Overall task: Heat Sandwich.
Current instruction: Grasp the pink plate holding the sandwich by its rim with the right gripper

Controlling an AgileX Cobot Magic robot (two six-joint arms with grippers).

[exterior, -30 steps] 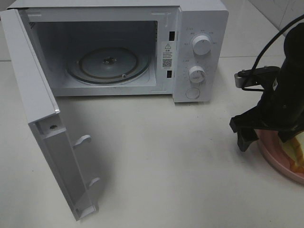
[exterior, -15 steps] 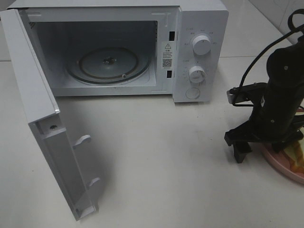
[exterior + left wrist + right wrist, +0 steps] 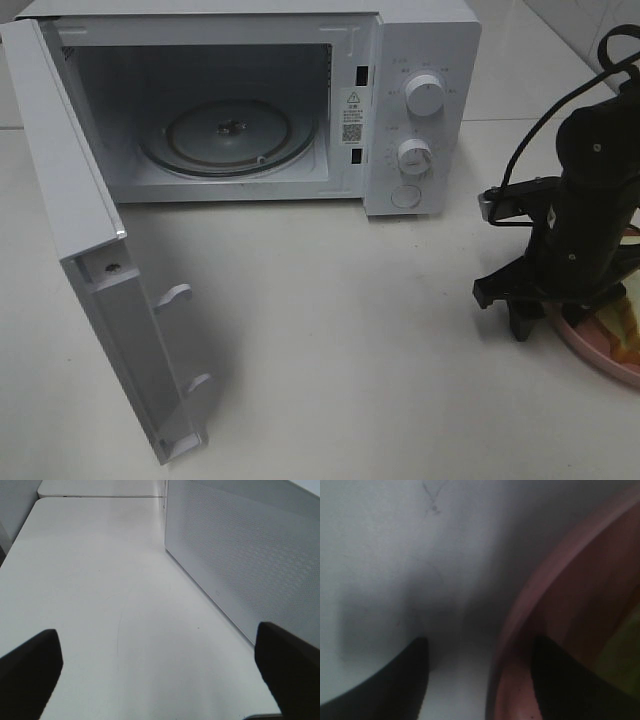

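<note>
The sandwich (image 3: 628, 326) lies on a round pink plate (image 3: 598, 356) at the table's right edge, mostly cut off by the frame and my arm. My right gripper (image 3: 548, 322) is down at the plate's near-left rim. In the right wrist view the right gripper (image 3: 480, 680) is open and straddles the rim (image 3: 504, 640), one finger (image 3: 395, 685) over the table and the other finger (image 3: 565, 685) inside the plate, with gaps on both sides. In its wrist view my left gripper (image 3: 160, 680) is wide open over bare table, holding nothing.
A white microwave (image 3: 420, 110) stands at the back, its door (image 3: 90, 250) swung fully open toward the front left, and a glass turntable (image 3: 228, 137) inside. Bare white tabletop (image 3: 380, 340) lies between the microwave and the plate. A perforated white panel (image 3: 240, 555) runs beside the left gripper.
My right arm has dropped lower and shifted slightly left onto the plate's rim, and its jaws have narrowed. Nothing else has moved.
</note>
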